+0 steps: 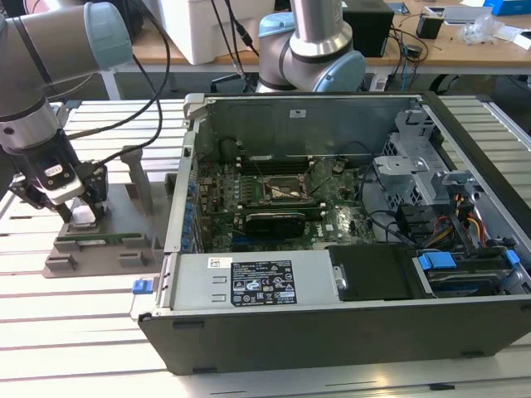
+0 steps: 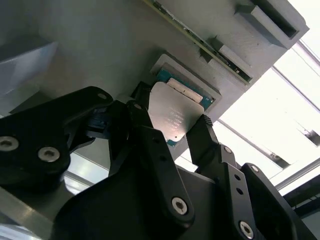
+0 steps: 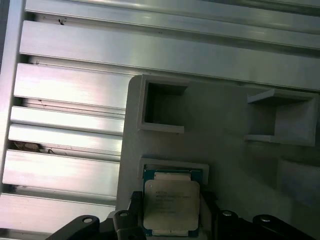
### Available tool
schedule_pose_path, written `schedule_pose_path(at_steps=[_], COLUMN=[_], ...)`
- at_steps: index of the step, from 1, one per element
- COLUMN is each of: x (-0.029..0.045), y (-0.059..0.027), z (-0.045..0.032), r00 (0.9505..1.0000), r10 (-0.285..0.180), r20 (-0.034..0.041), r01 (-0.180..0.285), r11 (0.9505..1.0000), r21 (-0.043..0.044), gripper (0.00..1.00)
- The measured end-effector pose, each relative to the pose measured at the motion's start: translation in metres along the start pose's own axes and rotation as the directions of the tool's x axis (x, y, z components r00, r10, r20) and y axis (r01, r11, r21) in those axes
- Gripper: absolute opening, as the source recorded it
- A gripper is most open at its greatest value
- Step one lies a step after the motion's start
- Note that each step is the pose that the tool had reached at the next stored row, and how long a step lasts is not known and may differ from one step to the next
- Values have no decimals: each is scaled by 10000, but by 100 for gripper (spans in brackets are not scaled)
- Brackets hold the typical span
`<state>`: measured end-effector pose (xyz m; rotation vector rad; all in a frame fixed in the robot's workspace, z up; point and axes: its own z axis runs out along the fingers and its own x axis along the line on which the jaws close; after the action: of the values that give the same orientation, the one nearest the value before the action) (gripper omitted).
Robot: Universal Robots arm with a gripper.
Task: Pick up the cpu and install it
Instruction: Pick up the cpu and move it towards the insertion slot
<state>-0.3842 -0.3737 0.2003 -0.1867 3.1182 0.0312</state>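
Pick-up step in hand, judged from the end effector (image 2: 172,125) sitting low over the grey holder tray (image 1: 124,220) on the slatted worktop (image 1: 75,332), beside the open computer case (image 1: 348,332). Fingers (image 2: 202,137) closed, pinching the cpu (image 3: 171,205) in its tray recess. Next calls for a lift out of the tray. Cpu: flat, silver top, green rim.

cpu (image 3: 171,206) lower edge (behind jaws) hidden
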Motion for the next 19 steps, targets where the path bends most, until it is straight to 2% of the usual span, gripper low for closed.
schedule_pose_path(at_steps=[11,13,19], x=[-3,-5,-7], y=[3,5,7], z=[-181,-251,-352], r00=[10000,10000,10000], r10=[0,0,0], r20=[0,1,1], r01=[0,0,0], r11=[10000,10000,10000], r21=[0,-1,0], gripper=[55,55,55])
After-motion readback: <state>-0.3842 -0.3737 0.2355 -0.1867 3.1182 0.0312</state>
